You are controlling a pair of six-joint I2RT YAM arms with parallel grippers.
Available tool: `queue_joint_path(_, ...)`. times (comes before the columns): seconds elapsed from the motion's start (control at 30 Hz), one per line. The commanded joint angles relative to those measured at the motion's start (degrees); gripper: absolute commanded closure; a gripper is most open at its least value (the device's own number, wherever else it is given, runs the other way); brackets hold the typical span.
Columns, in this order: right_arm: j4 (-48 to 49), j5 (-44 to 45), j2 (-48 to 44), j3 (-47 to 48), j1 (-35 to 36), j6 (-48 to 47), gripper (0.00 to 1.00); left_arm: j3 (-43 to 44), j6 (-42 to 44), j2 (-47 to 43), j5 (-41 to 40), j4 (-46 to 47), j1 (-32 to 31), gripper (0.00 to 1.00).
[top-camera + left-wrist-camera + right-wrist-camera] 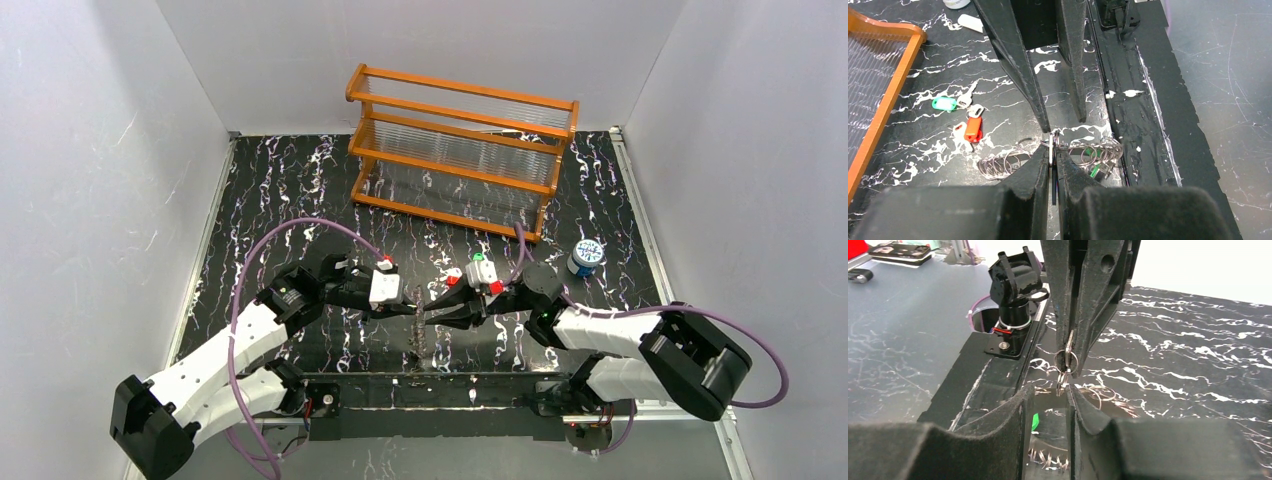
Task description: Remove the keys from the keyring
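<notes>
We record a black, white-veined table (290,190) filling the middle of the top view. An orange wooden rack (452,170) stands at its upper centre. The two arms meet just below the centre of that frame.

The left gripper (1051,156) is clamped on a key on the keyring (1052,142). In the lower centre of the left wrist view the key shows edge-on as a thin metal plate pinched between the fingertips. The right gripper (1050,390) faces it tip to tip with a narrow gap between its fingers and grips nothing. Small wire rings (1065,362) hang from the keyring just above that gap.

In the left wrist view a chain of split rings (998,165) hangs in the air at lower left of the pinch. A tangle of rings (1100,152) with green plastic in it lies to the right of the pinch. We cannot tell whether that tangle rests on the table.

A round blue-white lid (586,257) stands at the right of the top view, beside the rack's lower right corner.

Two keys lie loose on the table at centre left of the left wrist view, apart from the keyring. They are a green key (944,103) and, just below it, a red key (973,129).
</notes>
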Motion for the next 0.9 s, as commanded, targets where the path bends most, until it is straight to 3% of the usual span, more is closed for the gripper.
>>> queue_joint_path(0.0,4.6,-3.7,1.7,2.7,-0.3,3.1,0.65,0.3,1.6,0.2,3.0,-0.2,0.2,1.00)
queue_joint_path(0.47,10.5,-3.9,6.2,3.1,-0.4,7.6,0.69,0.5,3.2,0.0,5.3,-0.8,0.2,1.00)
queue_joint_path(0.87,15.0,-7.9,9.5,4.3,-0.3,12.0,0.85,0.6,3.8,-0.1,4.0,-1.0,0.2,1.00)
